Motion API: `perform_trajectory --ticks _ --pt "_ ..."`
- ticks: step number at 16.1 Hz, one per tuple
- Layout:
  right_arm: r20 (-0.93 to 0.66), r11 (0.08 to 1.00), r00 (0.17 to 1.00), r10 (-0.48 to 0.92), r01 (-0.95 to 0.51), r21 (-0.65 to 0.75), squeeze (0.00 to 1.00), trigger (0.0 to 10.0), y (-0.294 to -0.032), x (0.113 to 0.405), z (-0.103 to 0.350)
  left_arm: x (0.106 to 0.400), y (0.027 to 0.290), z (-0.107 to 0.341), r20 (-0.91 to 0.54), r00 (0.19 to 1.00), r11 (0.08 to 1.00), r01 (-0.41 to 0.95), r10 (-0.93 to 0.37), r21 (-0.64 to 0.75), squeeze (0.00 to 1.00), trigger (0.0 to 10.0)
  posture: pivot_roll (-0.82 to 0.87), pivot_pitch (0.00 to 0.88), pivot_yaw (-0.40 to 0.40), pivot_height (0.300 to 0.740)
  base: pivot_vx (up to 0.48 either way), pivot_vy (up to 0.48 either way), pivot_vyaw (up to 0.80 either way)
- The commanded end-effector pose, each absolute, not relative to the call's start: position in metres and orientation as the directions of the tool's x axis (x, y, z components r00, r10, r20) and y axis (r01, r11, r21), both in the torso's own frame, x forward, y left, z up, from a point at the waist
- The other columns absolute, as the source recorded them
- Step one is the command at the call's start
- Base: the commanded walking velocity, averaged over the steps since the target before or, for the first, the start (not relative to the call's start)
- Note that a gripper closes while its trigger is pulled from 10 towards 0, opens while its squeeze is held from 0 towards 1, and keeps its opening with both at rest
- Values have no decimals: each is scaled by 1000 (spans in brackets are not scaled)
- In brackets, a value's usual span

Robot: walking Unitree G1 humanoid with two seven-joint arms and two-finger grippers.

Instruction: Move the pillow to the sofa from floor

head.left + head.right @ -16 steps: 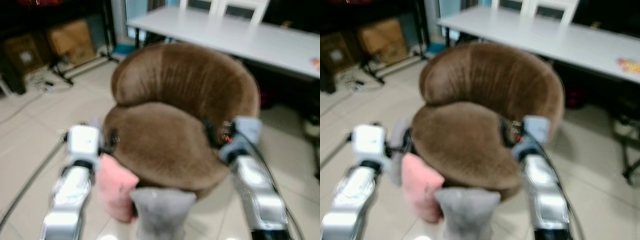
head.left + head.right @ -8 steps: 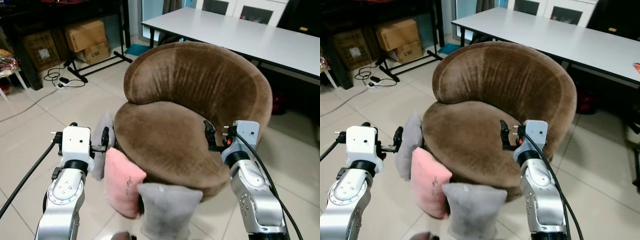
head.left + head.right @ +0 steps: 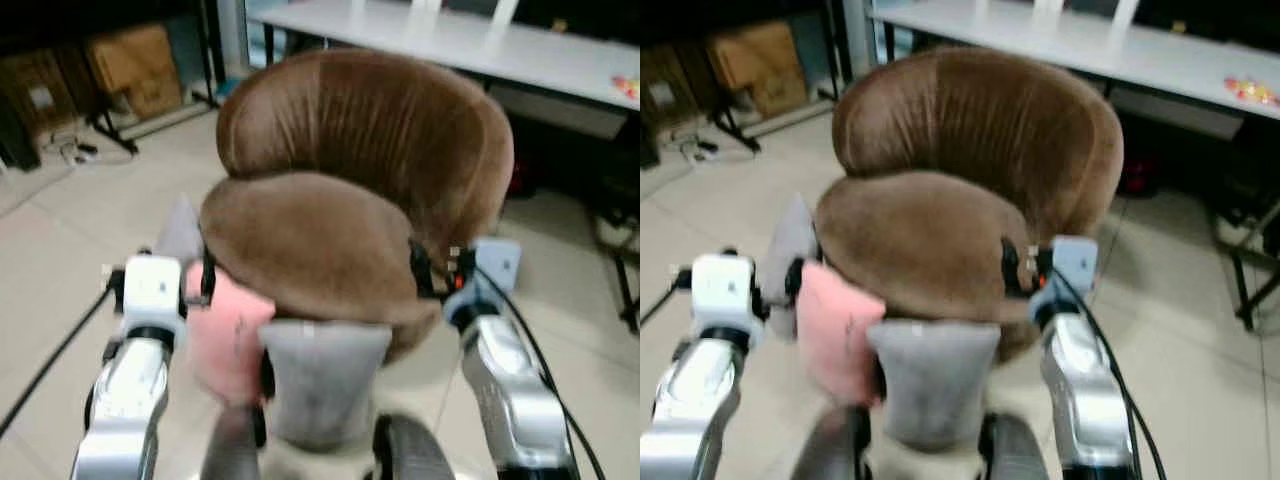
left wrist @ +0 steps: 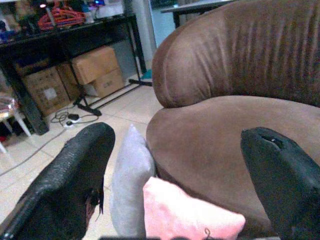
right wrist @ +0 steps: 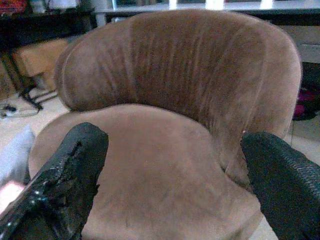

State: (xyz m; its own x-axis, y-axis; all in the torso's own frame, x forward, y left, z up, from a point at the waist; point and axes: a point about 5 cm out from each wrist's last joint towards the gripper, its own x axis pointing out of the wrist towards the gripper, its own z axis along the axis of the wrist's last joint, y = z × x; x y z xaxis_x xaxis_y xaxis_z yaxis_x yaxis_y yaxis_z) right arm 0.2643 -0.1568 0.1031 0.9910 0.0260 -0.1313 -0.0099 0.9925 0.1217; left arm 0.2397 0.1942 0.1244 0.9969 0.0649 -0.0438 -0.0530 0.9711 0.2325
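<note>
Three pillows, two grey (image 3: 322, 385) and one pink (image 3: 228, 335), lean against one sofa (image 3: 330, 240); both grippers, left (image 4: 175, 165) and right (image 5: 170, 170), hover wide open

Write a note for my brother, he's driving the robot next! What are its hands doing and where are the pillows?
Left gripper: open, holding nothing, by the sofa's left front, pointing level over the pink pillow.
Right gripper: open, holding nothing, over the right edge of the seat.
Pillows: pink, a grey pillow at the front and a pale pillow behind the pink one all lean on the sofa's base, on the floor.
Done: robot is up close to the sofa.
Left: grab a pillow, lift it onto the seat.
</note>
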Motion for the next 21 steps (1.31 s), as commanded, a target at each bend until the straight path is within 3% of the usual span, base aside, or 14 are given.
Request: perform_trajectory --ticks 1,2,4,9,15,18,21 --pt "-109 992 991 76 -64 113 0 10000 -151 269 109 236 197 119 -72 995 975 -58 75 215 0 10000 -1 0 -46 606 0 0 0" --pt "-108 992 991 78 -67 103 1000 10000 -151 269 109 236 196 118 -81 994 977 -50 68 207 196 10000 -1 0 -46 606 0 0 0" --pt "-47 990 994 102 -96 103 1000 10000 -150 270 114 238 196 118 -73 995 975 -49 66 219 376 10000 0 0 -47 606 0 0 0" --pt "-45 988 991 128 -123 97 1000 10000 -151 275 116 240 198 119 -56 997 974 -46 60 220 427 10000 -1 0 -48 606 0 0 0" --pt "-44 996 995 87 -87 19 1000 10000 -152 279 117 242 197 119 -51 998 978 -33 44 206 459 10000 -3 0 -53 606 295 0 0" --pt "-40 995 994 100 -99 25 1000 10000 -150 281 118 243 196 119 -51 998 977 -31 43 212 435 10000 1 0 -56 606 321 0 800" --pt "-54 994 993 103 -101 37 1000 10000 -149 282 116 244 197 119 -49 998 976 -33 44 216 431 10000 2 0 -56 606 301 0 0"
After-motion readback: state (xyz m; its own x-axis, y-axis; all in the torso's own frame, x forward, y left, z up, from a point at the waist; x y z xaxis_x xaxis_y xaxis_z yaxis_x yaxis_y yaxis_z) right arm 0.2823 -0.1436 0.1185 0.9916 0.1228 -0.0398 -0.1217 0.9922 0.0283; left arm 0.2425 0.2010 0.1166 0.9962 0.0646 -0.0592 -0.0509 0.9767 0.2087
